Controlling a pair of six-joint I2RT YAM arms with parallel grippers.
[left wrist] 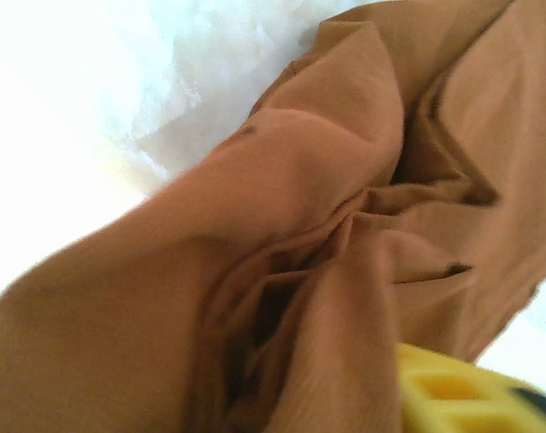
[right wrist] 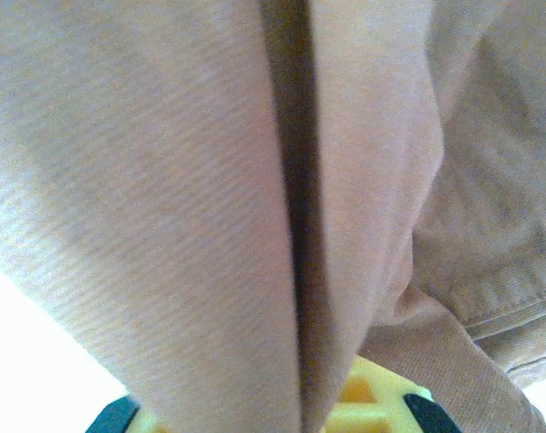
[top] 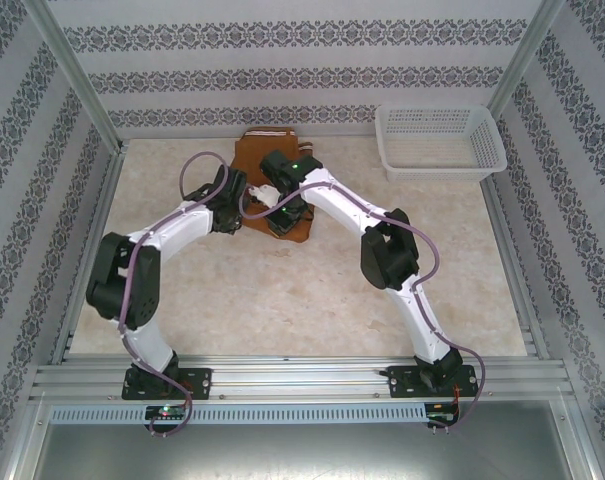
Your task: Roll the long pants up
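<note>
The long pants (top: 258,160) lie as a compact rust-brown bundle at the back middle of the table, a pale waistband edge at their far end. Both grippers meet over the bundle's near end. My left gripper (top: 244,204) comes in from the left; in its wrist view bunched folds of the pants (left wrist: 327,180) cover the jaws, and only one yellow finger (left wrist: 453,397) shows. My right gripper (top: 282,216) comes in from the right. A tight vertical fold of the pants (right wrist: 164,180) runs down into it (right wrist: 301,417), between its yellow fingers (right wrist: 372,397).
A white plastic basket (top: 437,150) stands at the back right corner. Patterned walls and metal frame posts close in the table on three sides. Bare marbled tabletop (top: 282,300) stretches between the bundle and the arm bases.
</note>
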